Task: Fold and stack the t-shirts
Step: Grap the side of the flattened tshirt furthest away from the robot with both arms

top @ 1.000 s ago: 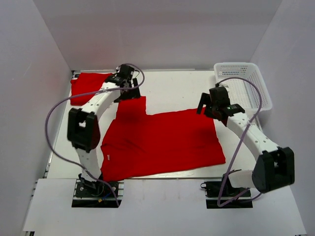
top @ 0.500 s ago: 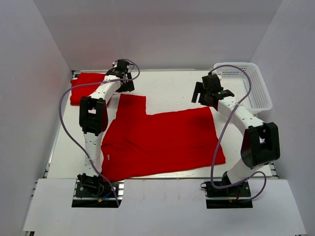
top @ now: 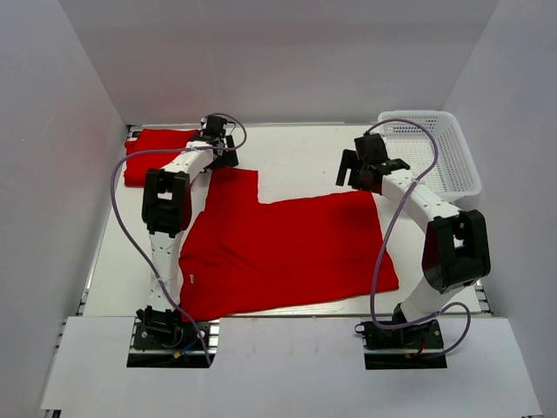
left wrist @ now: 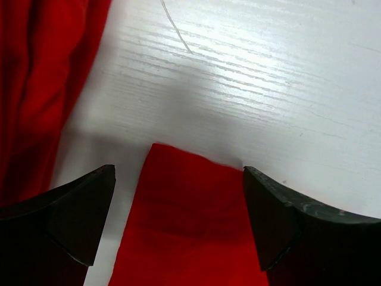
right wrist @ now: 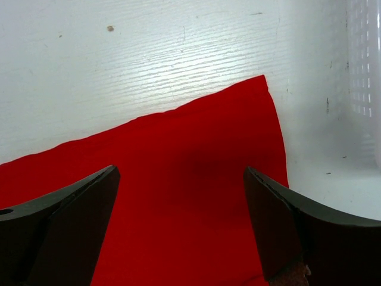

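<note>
T-shirt underlies wide-spread, empty left gripper, right gripper.

A robotics lab test cell: plain white panels close in the left, far and right sides of a white wood-grain counter. The cabled left arm and right arm are bolted to base plates at its near edge.

T-shirts matt cloth; table white woodgrain, slight sheen; basket probably plastic mesh.
</note>
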Controlling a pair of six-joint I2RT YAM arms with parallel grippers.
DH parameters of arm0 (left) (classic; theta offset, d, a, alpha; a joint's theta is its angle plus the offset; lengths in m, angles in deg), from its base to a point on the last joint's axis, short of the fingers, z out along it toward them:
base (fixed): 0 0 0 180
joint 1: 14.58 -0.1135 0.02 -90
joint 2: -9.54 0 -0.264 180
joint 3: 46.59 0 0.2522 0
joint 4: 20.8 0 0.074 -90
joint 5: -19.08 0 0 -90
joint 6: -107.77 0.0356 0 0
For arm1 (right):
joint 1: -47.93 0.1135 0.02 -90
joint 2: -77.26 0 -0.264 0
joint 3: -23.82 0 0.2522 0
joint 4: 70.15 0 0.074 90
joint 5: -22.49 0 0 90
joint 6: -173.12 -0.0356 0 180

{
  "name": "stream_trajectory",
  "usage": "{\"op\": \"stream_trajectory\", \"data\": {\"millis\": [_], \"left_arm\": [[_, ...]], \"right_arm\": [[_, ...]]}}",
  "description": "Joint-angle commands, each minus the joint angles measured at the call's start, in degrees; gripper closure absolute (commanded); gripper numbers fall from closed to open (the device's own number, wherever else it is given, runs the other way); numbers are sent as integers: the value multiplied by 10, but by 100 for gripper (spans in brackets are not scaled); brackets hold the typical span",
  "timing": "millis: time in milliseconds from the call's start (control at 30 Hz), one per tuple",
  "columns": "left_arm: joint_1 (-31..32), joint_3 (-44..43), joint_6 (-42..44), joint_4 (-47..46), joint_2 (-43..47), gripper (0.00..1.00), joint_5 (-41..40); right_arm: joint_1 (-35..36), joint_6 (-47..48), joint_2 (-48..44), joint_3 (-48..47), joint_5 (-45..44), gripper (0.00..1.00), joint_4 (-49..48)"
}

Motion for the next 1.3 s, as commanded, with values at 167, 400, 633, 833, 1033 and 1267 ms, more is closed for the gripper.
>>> {"op": "stream_trajectory", "data": {"millis": [167,400,633,833,1033,1267], "left_arm": [[-5,48,5,-50,9,17,23],[-5,78,0,-68,15,30,14],[-5,91,-5,-78,10,63,24],[-5,70,0,-78,3,100,47],[-5,112,19,-125,30,100,53],[-5,153,43,-155,67,100,64]], "right_arm": [[-3,0,15,-21,4,10,13],[-2,-5,18,-24,11,10,17],[-4,-7,18,-23,11,10,18],[-3,-9,23,-25,5,10,18],[-2,-49,60,-47,-16,10,26],[-2,-133,109,-65,-129,10,0]]}}
